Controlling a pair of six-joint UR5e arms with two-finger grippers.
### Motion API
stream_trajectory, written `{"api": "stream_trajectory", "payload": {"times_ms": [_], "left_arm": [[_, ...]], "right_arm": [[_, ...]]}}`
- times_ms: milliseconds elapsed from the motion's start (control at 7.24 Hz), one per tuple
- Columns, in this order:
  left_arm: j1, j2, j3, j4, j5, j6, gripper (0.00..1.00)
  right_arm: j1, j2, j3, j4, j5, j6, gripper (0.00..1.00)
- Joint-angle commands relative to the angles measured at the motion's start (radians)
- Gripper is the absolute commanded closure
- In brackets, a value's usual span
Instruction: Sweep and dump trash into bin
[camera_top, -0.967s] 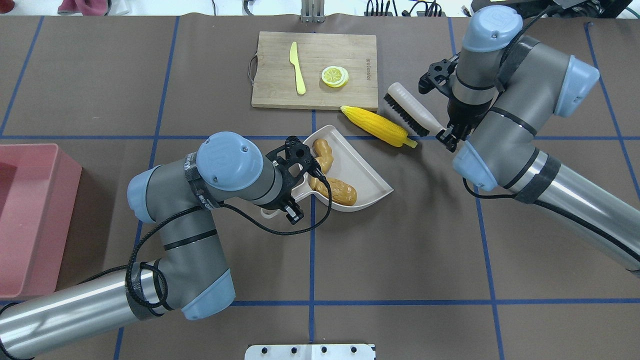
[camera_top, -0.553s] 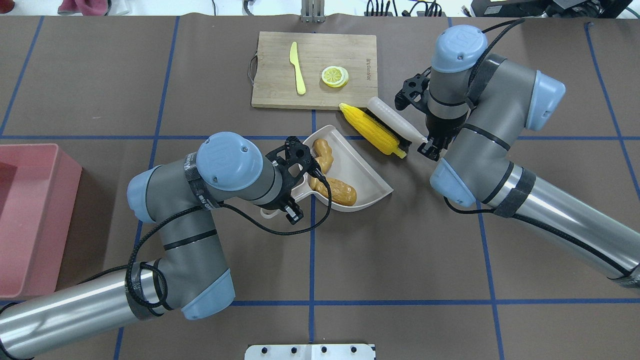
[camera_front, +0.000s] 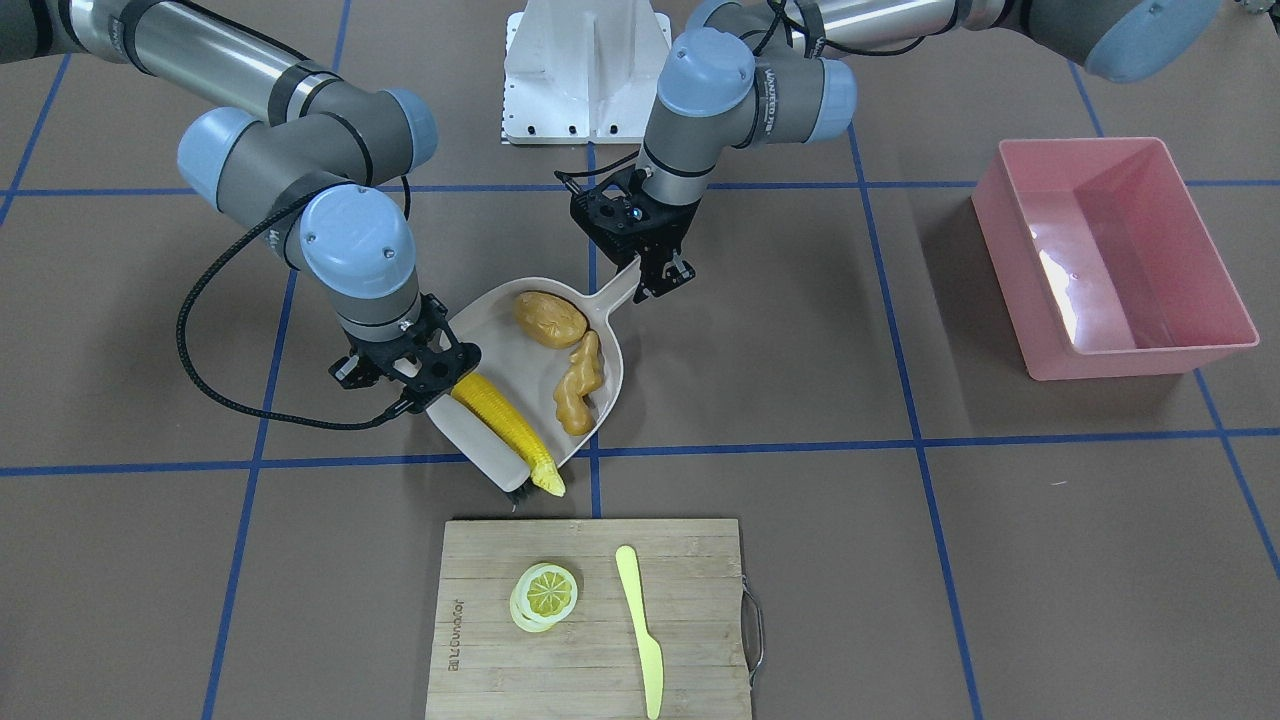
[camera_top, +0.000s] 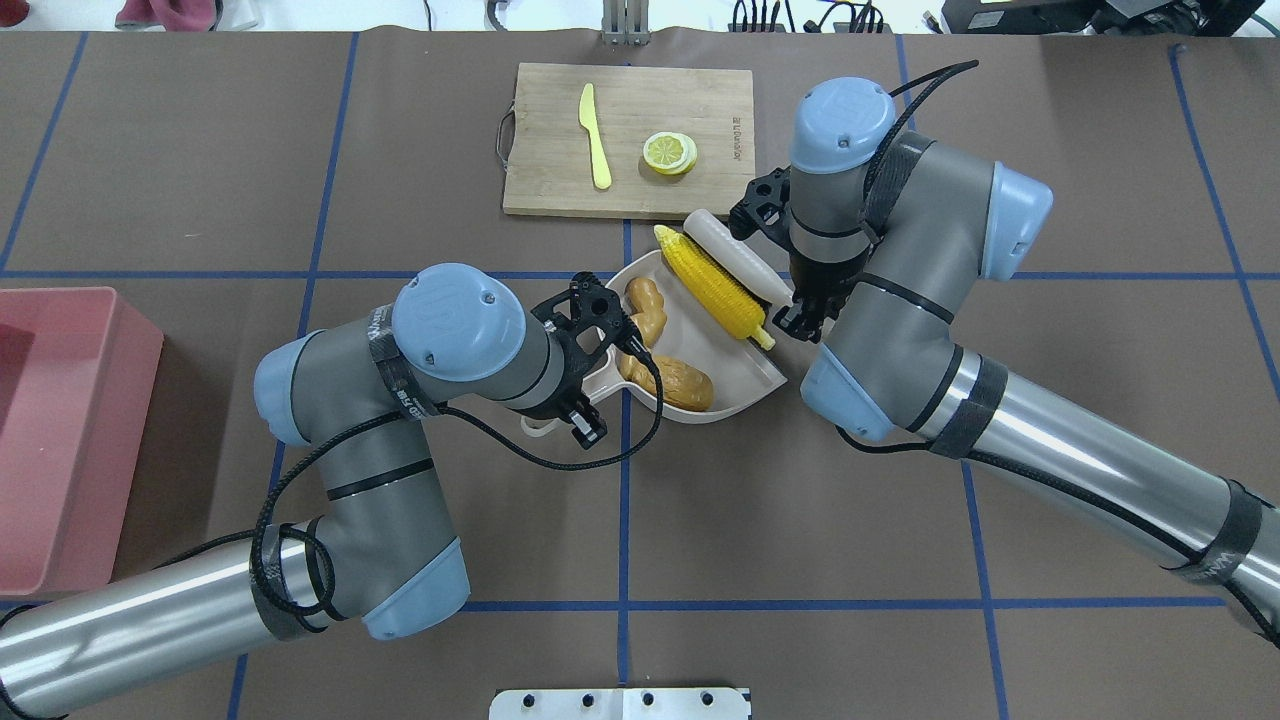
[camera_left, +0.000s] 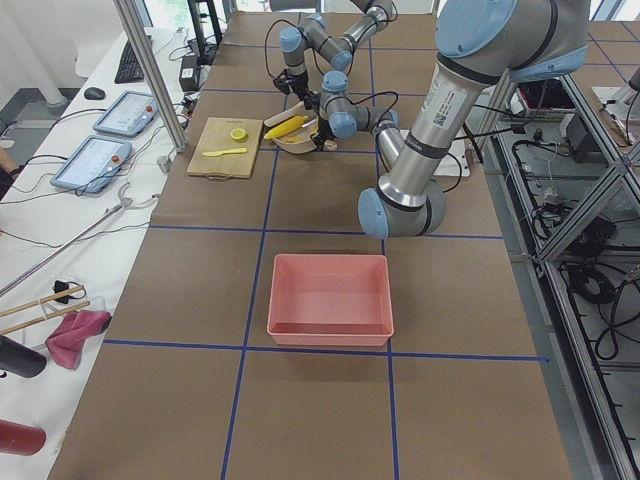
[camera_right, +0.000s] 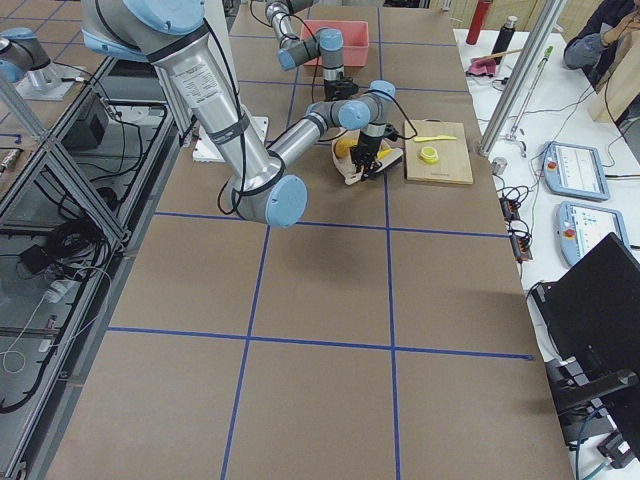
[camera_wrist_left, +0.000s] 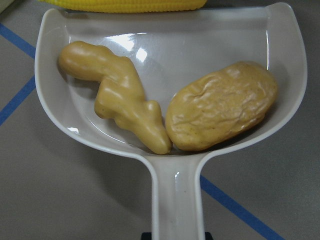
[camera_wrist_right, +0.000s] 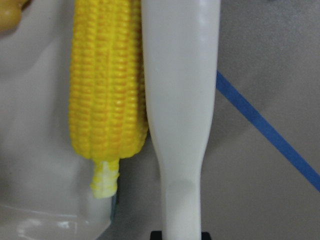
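Corn cob lies at the dustpan mouth, just beside the right gripper, whose clamped brush presses it. Potato and ginger root sit just ahead of the left gripper, clenched on the handle. Push squarely so the cob rolls in.

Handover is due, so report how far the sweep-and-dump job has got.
Done: the ginger root and potato lie in the dustpan. In hand: the right end effector holds the brush against the corn cob at the pan's mouth; the left end effector grips the handle. Left: dumping all three into the empty pink bin.
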Motion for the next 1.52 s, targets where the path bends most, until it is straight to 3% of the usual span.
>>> {"api": "stream_trajectory", "payload": {"times_ms": [0, 553, 967, 1382], "left_arm": [[0.001, 0.000, -0.002, -0.001, 0.000, 0.000, 1.00], [0.004, 0.003, -0.013, -0.052, 0.000, -0.002, 1.00], [0.007, 0.014, -0.038, -0.099, 0.002, -0.003, 1.00], [0.003, 0.060, -0.122, -0.123, 0.005, 0.002, 1.00]], "right_arm": [[-0.027, 0.011, 0.043, -0.043, 0.003, 0.073, 1.00], [-0.057, -0.006, 0.221, -0.250, -0.009, 0.101, 1.00], [-0.057, -0.006, 0.336, -0.391, -0.126, 0.099, 1.00], [-0.056, -0.017, 0.387, -0.427, -0.198, 0.099, 1.00]]}}
